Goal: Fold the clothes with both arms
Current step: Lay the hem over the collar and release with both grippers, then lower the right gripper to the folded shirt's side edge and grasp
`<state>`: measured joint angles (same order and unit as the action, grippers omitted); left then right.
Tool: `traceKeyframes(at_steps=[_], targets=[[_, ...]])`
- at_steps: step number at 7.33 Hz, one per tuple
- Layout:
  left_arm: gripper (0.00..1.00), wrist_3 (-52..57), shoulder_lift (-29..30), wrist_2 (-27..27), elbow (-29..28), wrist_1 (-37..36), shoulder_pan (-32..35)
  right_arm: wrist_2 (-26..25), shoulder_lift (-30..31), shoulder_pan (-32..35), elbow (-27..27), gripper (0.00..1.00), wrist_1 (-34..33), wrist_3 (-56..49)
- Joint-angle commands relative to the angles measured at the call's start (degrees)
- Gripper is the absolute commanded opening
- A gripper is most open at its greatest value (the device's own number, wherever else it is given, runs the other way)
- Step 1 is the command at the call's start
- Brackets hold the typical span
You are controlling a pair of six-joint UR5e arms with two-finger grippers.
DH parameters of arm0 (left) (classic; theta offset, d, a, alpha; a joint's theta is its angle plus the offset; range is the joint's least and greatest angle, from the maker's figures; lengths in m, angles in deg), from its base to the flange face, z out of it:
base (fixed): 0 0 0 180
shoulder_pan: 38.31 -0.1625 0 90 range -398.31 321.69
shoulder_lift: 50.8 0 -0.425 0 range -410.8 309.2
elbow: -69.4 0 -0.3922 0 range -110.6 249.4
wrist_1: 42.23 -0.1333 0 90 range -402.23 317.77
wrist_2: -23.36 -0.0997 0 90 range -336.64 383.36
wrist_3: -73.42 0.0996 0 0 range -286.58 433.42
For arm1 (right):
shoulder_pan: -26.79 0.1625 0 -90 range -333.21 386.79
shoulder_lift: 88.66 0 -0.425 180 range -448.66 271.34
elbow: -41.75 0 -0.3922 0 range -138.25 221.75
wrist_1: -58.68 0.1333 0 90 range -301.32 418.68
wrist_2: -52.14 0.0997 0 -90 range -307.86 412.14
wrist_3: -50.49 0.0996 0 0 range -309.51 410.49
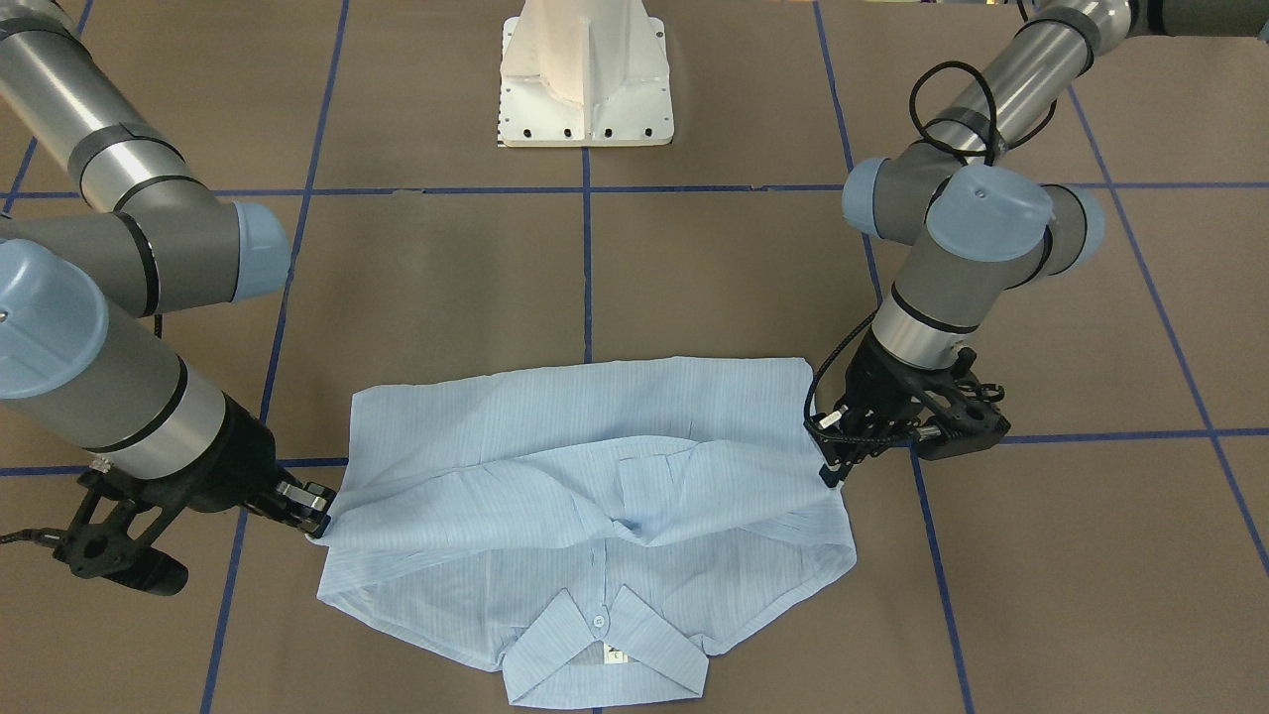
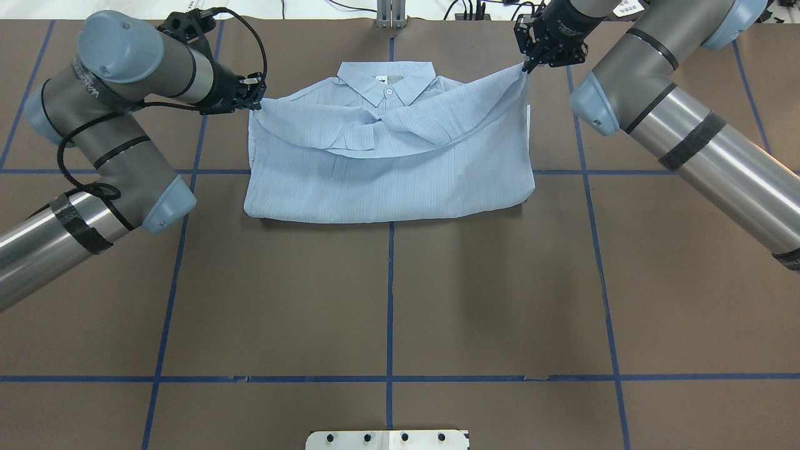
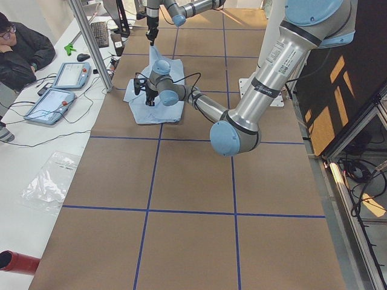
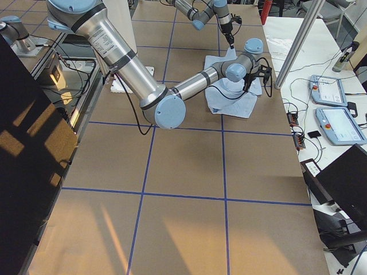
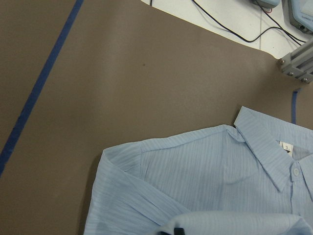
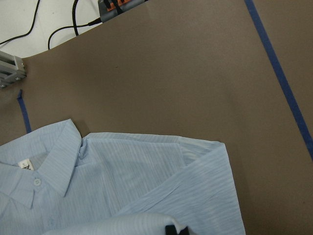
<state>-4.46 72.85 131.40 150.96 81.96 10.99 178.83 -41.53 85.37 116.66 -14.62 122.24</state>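
Note:
The light blue striped shirt (image 2: pixel 387 181) lies folded on the brown table, with its collar (image 2: pixel 387 81) at the far edge, away from the robot. A doubled band of its fabric (image 2: pixel 400 134) hangs between the two grippers, above the chest and short of the collar. My left gripper (image 2: pixel 255 99) is shut on the band's left end at the shirt's right shoulder. My right gripper (image 2: pixel 527 64) is shut on the right end, held slightly higher. Front view: left gripper (image 1: pixel 829 474), right gripper (image 1: pixel 319 518), shirt (image 1: pixel 595 446). Each wrist view shows the collar (image 5: pixel 274 156) (image 6: pixel 44 161) beyond the pinched cloth.
The white pedestal base (image 2: pixel 387 439) stands at the near edge. Blue tape lines (image 2: pixel 390 294) grid the brown surface. Beyond the far edge are cables, an aluminium post (image 3: pixel 91 42), control tablets (image 3: pixel 57 90) and a seated person (image 3: pixel 21 48).

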Motion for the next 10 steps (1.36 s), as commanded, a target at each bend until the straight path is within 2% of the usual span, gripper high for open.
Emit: traceKeyframes(at_steps=[1, 2, 5, 6, 8, 10], targets=[[0.38, -0.08, 0.01, -0.02, -0.26, 0.26, 0.17, -0.65, -0.62, -0.75, -0.38, 0.99, 0.0, -0.12], [0.99, -0.08, 0.19, -0.02, -0.17, 0.26, 0.87, -0.66, -0.72, -0.76, -0.56, 1.0, 0.0, -0.2], [0.99, -0.08, 0.19, 0.25, 1.66, -0.35, 2.64, -0.05, 0.94, -0.23, 0.49, 1.0, 0.17, -1.7], [0.99, -0.25, -0.51, 0.33, 4.72, -0.88, 2.81, -0.13, 3.56, -0.84, 4.24, 1.0, 0.09, -1.61], [0.99, -4.19, -1.92, 0.33, 9.74, -4.29, 2.2, -1.44, 13.83, -6.0, 15.92, 1.0, 0.09, -0.74], [0.99, -5.61, -2.1, 0.77, 11.95, -5.98, 2.02, -9.15, 16.94, -13.9, 17.02, 1.0, 0.09, -0.91]])
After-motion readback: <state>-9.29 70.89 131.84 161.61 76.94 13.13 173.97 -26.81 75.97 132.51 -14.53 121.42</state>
